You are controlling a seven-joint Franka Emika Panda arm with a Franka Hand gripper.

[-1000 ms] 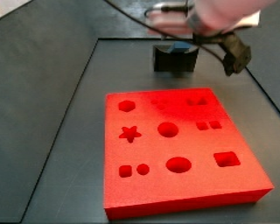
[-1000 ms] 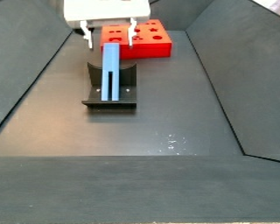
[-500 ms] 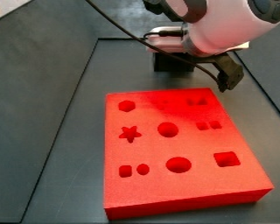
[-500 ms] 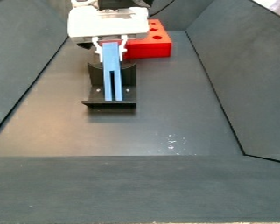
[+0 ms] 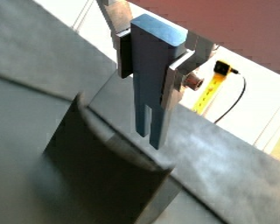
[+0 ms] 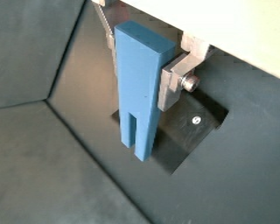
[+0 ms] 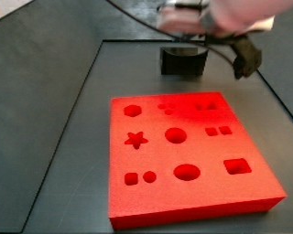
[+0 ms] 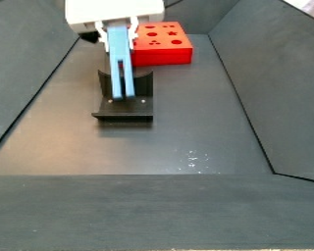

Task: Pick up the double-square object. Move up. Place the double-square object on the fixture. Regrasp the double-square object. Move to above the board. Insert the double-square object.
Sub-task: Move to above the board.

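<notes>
In both wrist views, 1 double-square object [image 5: 152, 79] [image 6: 143, 83] hangs upright, a light-blue bar slotted at its lower end, clamped between the 2 silver fingers [image 5: 187, 68] [image 6: 175, 74] of the gripper [image 5: 154, 52] [image 6: 149, 52]; the jaws are closed on its upper part. Below it sits 1 fixture [image 5: 101, 166] [image 6: 184, 131], dark, and the bar's tip looks clear of it.

In a side view, 1 board [image 7: 189, 155] lies red-orange with 9 shaped holes or hole pairs, the fixture [image 7: 182, 60] behind it, the gripper [image 7: 200, 37] above that.

In a side view, the bar [image 8: 119, 57] hangs above the fixture [image 8: 123, 103]; the board [image 8: 163, 42] is behind.
</notes>
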